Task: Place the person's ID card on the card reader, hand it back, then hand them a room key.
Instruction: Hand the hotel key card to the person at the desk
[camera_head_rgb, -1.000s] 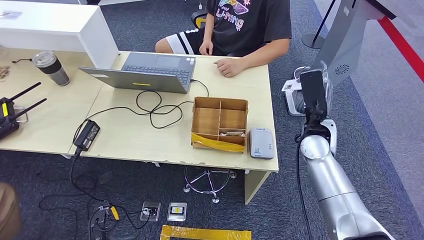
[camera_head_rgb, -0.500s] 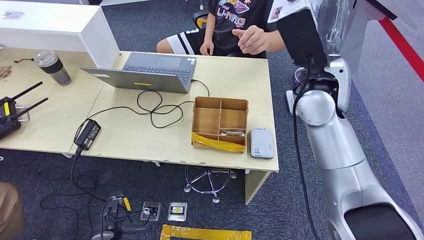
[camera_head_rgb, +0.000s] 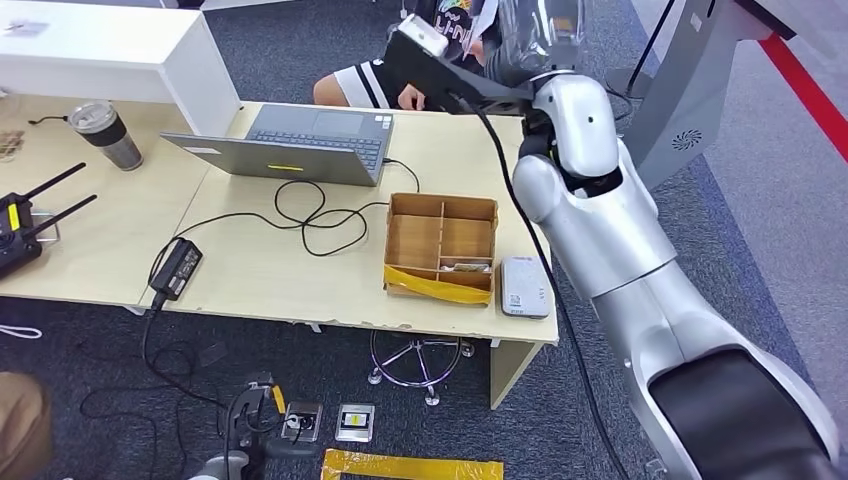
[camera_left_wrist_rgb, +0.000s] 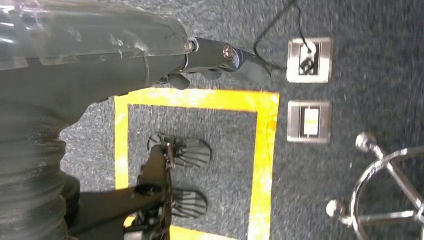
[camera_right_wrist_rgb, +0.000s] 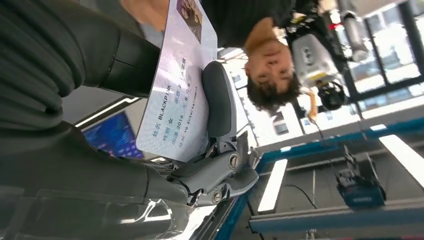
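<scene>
From above the right hand (camera_head_rgb: 440, 60) is mostly hidden; its wrist camera shows it pinching the pale printed ID card (camera_right_wrist_rgb: 177, 85). Left hand's (camera_left_wrist_rgb: 210, 60) fingers look loosely curled, grip unclear.

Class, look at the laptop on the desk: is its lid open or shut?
Open. The laptop lies with its keyboard exposed, the lid standing up with its back toward the robot.

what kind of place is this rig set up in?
Looks like an office or lab staged as a check-in desk: a pale desk with a laptop, a card reader and a divided cardboard box, a seated person opposite, on grey carpet.
</scene>
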